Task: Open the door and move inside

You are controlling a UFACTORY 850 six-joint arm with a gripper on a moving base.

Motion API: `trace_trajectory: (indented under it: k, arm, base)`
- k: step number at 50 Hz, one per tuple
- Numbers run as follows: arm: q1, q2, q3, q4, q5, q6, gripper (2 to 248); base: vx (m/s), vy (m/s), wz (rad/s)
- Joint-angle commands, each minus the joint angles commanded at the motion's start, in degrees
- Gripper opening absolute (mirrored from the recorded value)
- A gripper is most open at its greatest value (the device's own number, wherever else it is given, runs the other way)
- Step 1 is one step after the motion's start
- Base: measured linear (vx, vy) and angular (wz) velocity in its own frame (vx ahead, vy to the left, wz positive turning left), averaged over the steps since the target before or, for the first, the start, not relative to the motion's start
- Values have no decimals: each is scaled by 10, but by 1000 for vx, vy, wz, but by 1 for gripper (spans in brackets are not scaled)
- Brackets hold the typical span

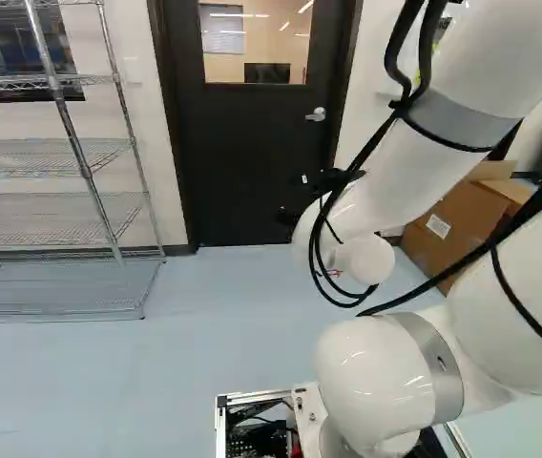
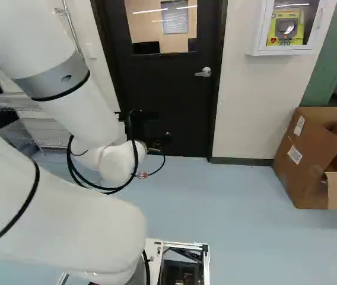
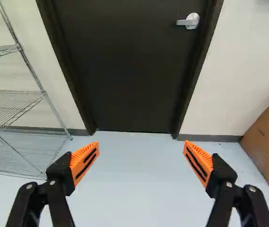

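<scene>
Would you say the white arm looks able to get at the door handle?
Probably yes, perhaps after driving closer: the claw is open, and nothing shows between it and the handle.

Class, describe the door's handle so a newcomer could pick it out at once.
Find the dark door with a window in its upper part. Below the window, by the door edge nearer the cardboard box, sits the handle. It is a short silver lever, bright against the dark door.

At ten o'clock on the pale blue floor stands a wire shelving rack; at two o'clock, an open cardboard box rests on the floor.
</scene>
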Motion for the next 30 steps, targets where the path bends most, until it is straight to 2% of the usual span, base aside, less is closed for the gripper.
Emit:
trace_trajectory:
  k: [14,30]
  arm:
    - [0,0,0,0,0,0,247]
    - [0,0,0,0,0,0,247]
  base:
    - [138,4,-17]
    - [145,-39,-226]
